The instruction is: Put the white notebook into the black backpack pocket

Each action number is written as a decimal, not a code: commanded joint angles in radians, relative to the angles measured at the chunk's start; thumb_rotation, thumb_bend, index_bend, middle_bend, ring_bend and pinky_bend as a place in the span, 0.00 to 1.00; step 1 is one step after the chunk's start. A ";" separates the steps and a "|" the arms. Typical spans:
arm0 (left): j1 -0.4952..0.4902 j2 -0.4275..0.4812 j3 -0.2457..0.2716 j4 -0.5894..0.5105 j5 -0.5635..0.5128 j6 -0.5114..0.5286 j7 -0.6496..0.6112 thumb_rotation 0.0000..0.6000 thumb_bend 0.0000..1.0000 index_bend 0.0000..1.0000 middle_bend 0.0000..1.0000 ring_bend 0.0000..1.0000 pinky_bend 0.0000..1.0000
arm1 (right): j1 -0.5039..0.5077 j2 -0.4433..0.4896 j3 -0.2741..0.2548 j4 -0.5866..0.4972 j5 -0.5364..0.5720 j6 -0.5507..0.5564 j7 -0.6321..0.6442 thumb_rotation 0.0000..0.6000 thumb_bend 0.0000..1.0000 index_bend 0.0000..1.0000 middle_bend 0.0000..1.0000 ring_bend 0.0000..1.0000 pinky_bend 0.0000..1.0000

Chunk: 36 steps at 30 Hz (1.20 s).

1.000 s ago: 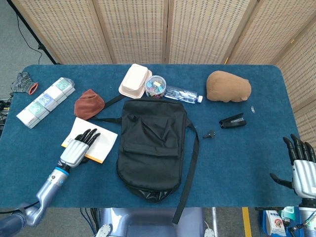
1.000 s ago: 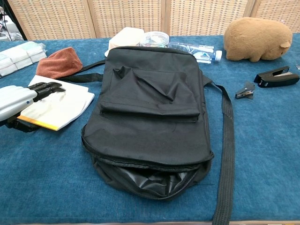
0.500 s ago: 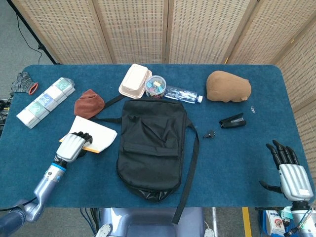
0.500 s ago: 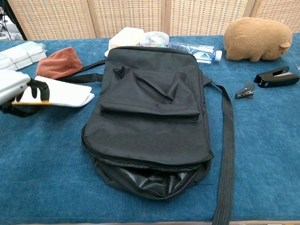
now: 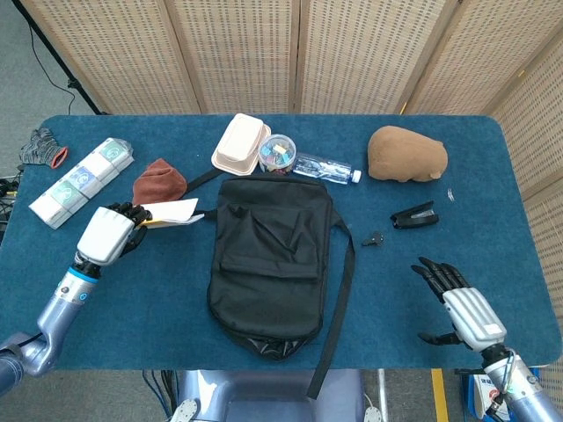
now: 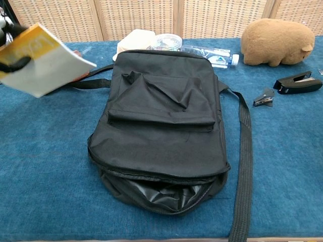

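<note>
My left hand grips the white notebook by its orange-edged end and holds it up off the table, left of the black backpack. In the chest view the notebook hangs tilted at the upper left, with only dark fingertips of the hand showing. The backpack lies flat mid-table, its front pocket flap shut and its near end unzipped and gaping. My right hand hovers open at the table's right front, fingers spread, holding nothing.
A rust-brown cloth sits left of the backpack's far end, and behind the backpack sit a cream lunch box, a clear jar and a water bottle. A brown plush, black stapler and small clip lie right. Packets rest far left.
My left hand closed on the notebook and lifted it up and back off the table. My right hand moved in from the right edge toward the backpack.
</note>
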 commanded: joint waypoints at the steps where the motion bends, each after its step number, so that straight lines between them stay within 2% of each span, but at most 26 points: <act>1: -0.023 0.083 -0.033 -0.103 0.002 0.025 0.037 1.00 0.49 0.74 0.57 0.51 0.67 | 0.066 -0.006 0.017 -0.028 -0.025 -0.066 0.037 1.00 0.00 0.07 0.02 0.00 0.00; 6: -0.024 0.173 -0.058 -0.215 -0.008 0.038 0.061 1.00 0.49 0.74 0.57 0.51 0.67 | 0.144 -0.049 0.025 -0.053 -0.040 -0.163 0.019 1.00 0.00 0.09 0.03 0.00 0.00; 10: -0.017 0.241 -0.068 -0.292 -0.016 0.045 0.082 1.00 0.49 0.75 0.58 0.51 0.67 | 0.198 -0.107 0.027 -0.093 -0.028 -0.241 -0.045 1.00 0.00 0.10 0.04 0.00 0.00; 17: -0.008 0.309 -0.081 -0.354 -0.032 0.050 0.090 1.00 0.49 0.75 0.58 0.51 0.67 | 0.272 -0.216 0.038 -0.114 0.013 -0.336 -0.125 1.00 0.00 0.11 0.04 0.00 0.01; 25: 0.007 0.336 -0.082 -0.359 -0.032 0.071 0.072 1.00 0.49 0.74 0.58 0.51 0.67 | 0.325 -0.356 0.061 -0.056 0.077 -0.371 -0.177 1.00 0.00 0.14 0.06 0.00 0.01; 36: 0.016 0.354 -0.087 -0.357 -0.036 0.086 0.051 1.00 0.49 0.75 0.58 0.51 0.67 | 0.378 -0.546 0.093 0.106 0.129 -0.359 -0.261 1.00 0.00 0.14 0.06 0.00 0.00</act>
